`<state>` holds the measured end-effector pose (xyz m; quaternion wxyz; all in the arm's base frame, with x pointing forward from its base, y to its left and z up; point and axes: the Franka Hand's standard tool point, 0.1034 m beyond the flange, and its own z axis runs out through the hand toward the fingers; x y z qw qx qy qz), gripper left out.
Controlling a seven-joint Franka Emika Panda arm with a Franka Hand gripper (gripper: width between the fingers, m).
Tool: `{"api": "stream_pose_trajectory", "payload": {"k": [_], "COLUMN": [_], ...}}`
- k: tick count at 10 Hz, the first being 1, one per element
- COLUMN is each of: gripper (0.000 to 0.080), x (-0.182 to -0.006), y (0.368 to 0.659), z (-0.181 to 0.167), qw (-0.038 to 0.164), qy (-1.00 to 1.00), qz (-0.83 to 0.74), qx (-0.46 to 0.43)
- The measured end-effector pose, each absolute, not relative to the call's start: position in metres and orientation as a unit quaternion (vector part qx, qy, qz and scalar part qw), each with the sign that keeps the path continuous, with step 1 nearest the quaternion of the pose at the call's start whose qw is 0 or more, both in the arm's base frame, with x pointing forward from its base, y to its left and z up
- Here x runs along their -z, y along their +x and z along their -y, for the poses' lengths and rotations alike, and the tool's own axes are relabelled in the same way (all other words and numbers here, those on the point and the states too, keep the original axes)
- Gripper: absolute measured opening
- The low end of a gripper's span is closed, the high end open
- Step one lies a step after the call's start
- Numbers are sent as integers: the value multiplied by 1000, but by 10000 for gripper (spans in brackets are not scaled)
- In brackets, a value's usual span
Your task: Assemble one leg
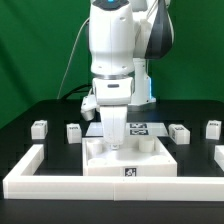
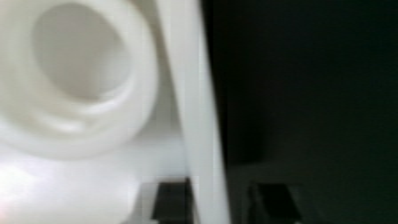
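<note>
Four small white legs with square tags stand in a row at the back: two at the exterior view's left (image 1: 39,128) (image 1: 74,131), two at its right (image 1: 178,132) (image 1: 213,127). My gripper (image 1: 120,146) is lowered onto the big white square tray-like part (image 1: 150,160) in the middle. In the wrist view the gripper (image 2: 222,200) straddles that part's raised rim (image 2: 203,120), one dark finger (image 2: 173,202) on each side. A narrow dark gap shows between the rim and the outer finger. A round recess (image 2: 71,80) lies just inside the rim. No leg is held.
The long white U-shaped border wall (image 1: 40,172) runs along the front and up both sides. The marker board (image 1: 141,127) lies behind the tray-like part. The arm's body hides the tray's far middle.
</note>
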<state>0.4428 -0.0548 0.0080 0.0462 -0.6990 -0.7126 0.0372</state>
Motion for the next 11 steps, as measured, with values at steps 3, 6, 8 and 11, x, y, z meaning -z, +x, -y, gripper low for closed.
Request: {"api": "stream_pose_trajectory", "payload": {"k": [3,6,8,11], "gripper": [70,70,70,70], "x": [-9,-9,-9,-8], "y": [446,446,446,445], "z": [55,55,50,1], "qw": [41,41,39,41], "qy": [-699,-699,-705,-712], "qz": [713,713,708,701], "qx": [-33,-32,-30,-20]}}
